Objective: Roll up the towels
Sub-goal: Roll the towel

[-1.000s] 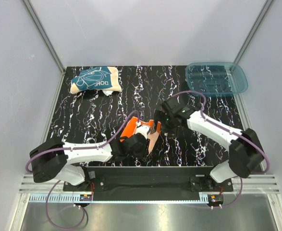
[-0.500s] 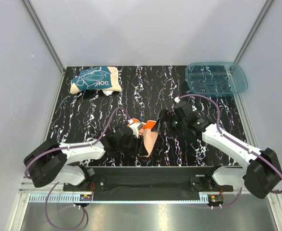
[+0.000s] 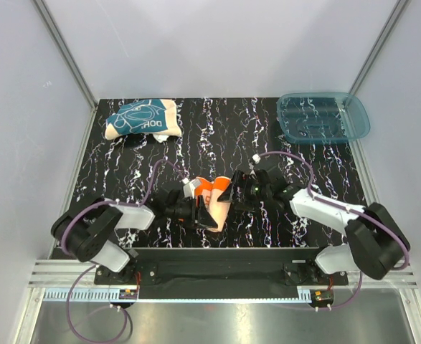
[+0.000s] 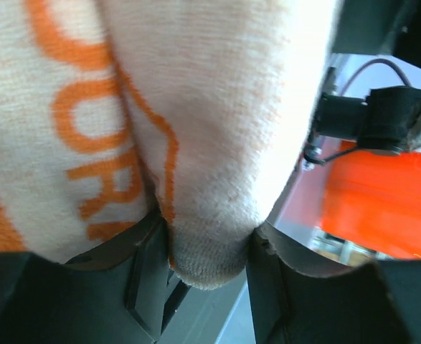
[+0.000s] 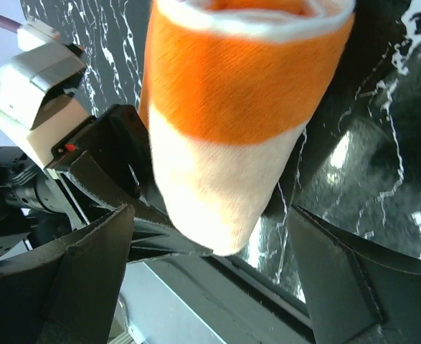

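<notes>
The orange towel (image 3: 214, 201), partly rolled with its cream back showing, sits at the near middle of the table between both grippers. My left gripper (image 3: 200, 212) is shut on a cream fold of it (image 4: 210, 247), pinched between both fingers (image 4: 147, 266). My right gripper (image 3: 237, 190) stands open and straddles the rolled orange towel (image 5: 232, 136), its fingers (image 5: 88, 269) apart from the cloth on either side. The dark teal towel (image 3: 143, 119) lies crumpled at the far left, away from both grippers.
A translucent blue plastic tray (image 3: 323, 117) stands at the far right corner. The black marbled table (image 3: 217, 136) is bordered by grey walls. The arm bases and a metal rail (image 3: 224, 272) run along the near edge.
The right gripper has come down and toward the near left, closing in around the orange towel. The left gripper has shifted with the towel in its grip, and the towel now looks more bundled.
</notes>
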`<state>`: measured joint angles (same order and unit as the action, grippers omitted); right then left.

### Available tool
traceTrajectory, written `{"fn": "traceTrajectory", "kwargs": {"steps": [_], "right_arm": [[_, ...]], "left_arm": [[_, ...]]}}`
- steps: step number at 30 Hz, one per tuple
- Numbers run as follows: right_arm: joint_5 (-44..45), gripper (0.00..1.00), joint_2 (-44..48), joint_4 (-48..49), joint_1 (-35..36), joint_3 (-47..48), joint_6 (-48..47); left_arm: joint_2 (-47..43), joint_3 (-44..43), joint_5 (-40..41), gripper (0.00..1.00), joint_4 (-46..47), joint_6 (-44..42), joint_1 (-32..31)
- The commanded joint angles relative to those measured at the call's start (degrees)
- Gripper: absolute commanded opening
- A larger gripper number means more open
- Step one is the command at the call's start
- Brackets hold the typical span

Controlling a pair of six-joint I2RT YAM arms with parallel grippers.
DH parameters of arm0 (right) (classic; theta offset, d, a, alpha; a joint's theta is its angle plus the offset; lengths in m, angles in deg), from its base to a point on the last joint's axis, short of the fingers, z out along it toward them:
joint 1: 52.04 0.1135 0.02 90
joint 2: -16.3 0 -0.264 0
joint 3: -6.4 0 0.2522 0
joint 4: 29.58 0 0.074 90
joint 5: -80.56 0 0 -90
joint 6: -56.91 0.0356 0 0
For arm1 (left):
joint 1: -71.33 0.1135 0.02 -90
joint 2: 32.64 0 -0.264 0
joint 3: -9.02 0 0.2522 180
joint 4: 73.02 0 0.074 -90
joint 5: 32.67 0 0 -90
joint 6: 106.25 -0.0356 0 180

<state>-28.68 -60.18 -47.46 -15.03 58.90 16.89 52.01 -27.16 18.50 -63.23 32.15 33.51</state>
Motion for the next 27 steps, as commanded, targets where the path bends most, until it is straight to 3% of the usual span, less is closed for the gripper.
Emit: {"fn": "traceTrajectory", "kwargs": {"steps": [1, 10, 15, 17, 19, 21, 27], "right_arm": [[-2.11, 0.93, -2.78, 8.33, 0.16, -0.42, 1.09], [-2.20, 0.87, -10.78, 14.75, 0.95, -0.60, 1.79], [-2.46, 0.72, -15.44, 17.91, 1.83, -0.68, 2.49], [-2.20, 0.56, -16.58, 18.18, 2.01, -0.86, 2.84], [-1.94, 0.44, -16.76, 18.10, 2.18, -1.12, 3.20], [-1.15, 0.39, -16.50, 16.43, 2.27, -1.21, 3.64], [0.52, 0.37, -15.09, 8.18, 2.88, 0.98, 3.29]], "left_arm": [[3.68, 2.20, -7.04, 0.45, 7.99, 3.45, 2.14], [6.94, 1.41, -9.95, 0.51, 7.83, 2.93, 4.77], [7.91, 1.15, -11.44, 0.52, 9.67, 4.68, 5.22], [7.65, 0.36, -11.18, 0.54, 8.10, 4.07, 5.22], [6.25, -0.52, -10.13, 0.58, 3.12, 2.49, 5.22], [4.40, -2.18, -7.24, 0.61, -1.82, -0.93, 5.22], [-5.70, -7.63, 4.78, 0.68, -23.26, -9.63, 4.95]]}}
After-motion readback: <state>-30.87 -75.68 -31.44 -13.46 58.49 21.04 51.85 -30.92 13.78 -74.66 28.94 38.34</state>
